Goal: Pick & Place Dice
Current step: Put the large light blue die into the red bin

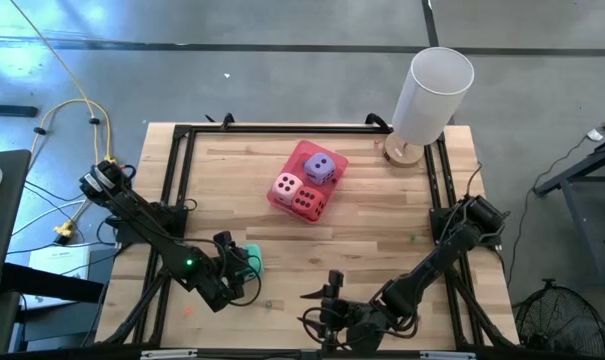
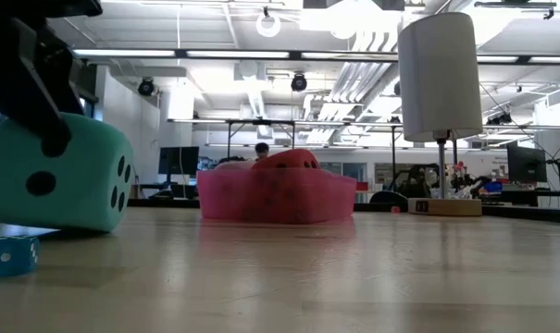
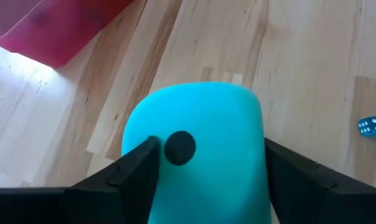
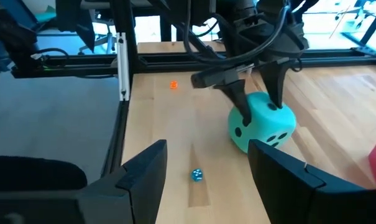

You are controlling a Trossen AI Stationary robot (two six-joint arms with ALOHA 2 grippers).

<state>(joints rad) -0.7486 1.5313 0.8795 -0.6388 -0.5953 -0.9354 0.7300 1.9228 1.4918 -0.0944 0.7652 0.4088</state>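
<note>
No writing or brand can be read anywhere. The left gripper sits with a finger on each side of the teal die, a soft rounded cube with dark pips resting on the pale wooden table near its front left; whether the fingers press it cannot be told. The pink die, red die and purple die sit in the translucent pink tray. The right gripper waits near the front edge, its fingers apart and empty. A tiny blue die lies nearby.

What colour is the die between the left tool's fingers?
Teal die with dark pips, clearest in the left wrist view.
</note>
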